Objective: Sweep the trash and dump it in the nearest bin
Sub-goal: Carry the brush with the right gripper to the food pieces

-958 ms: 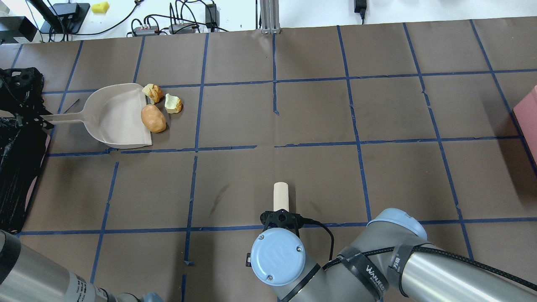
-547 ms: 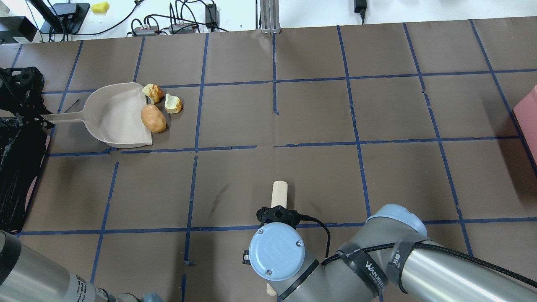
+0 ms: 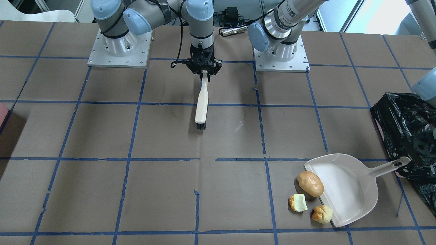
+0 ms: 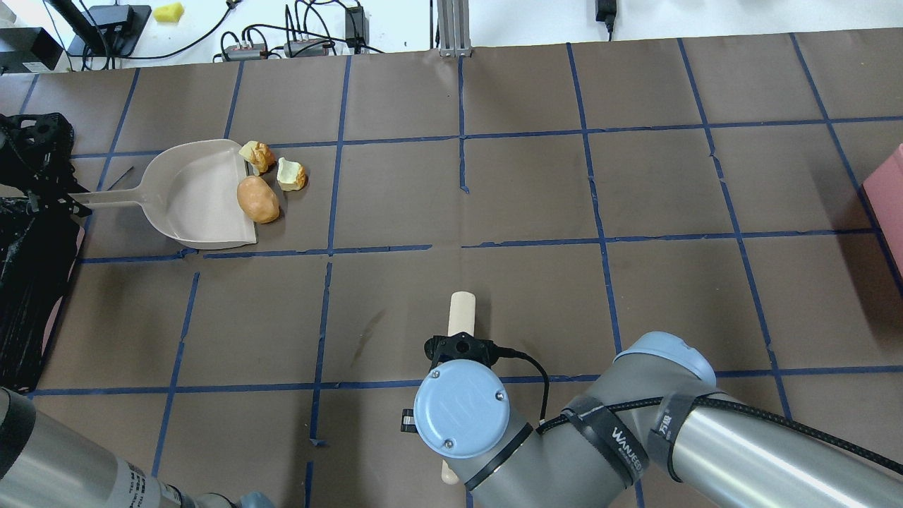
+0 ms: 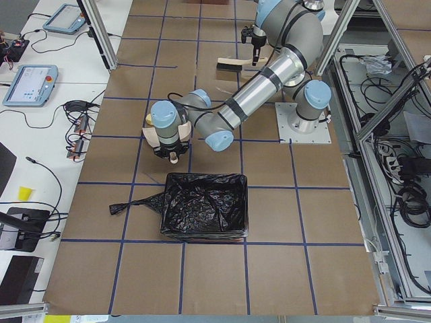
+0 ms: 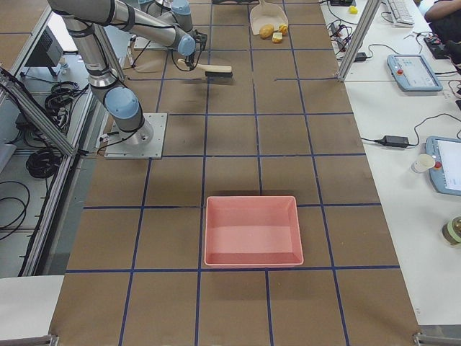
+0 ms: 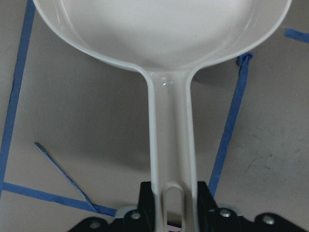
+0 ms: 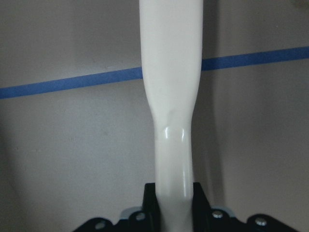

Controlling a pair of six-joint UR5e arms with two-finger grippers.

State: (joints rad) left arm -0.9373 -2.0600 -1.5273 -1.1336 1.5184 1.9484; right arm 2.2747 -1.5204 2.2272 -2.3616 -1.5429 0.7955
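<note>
My right gripper point(image 3: 203, 69) is clamped on the handle of the brush point(image 3: 201, 109), and my left gripper point(image 7: 175, 215) is clamped on the handle of the dustpan point(image 4: 190, 201). The table point(image 4: 529, 190) is covered in brown paper with a blue tape grid. At the pan's lip, the potato-like oval point(image 4: 257, 200) and the bread-like lump point(image 4: 258, 155) touch it, with the yellow-green chunk point(image 4: 291, 174) just beside them. The black-lined bin point(image 5: 205, 205) stands at my left end and a pink tray point(image 6: 252, 231) at my right. A white bench point(image 6: 389, 86) with cables lies alongside.

We see the tan potato point(image 4: 257, 200), yellow-green chunk point(image 4: 291, 174) and crusty lump point(image 4: 258, 156), all 3 clustered, near the open black-lined bin point(image 5: 202, 205).
</note>
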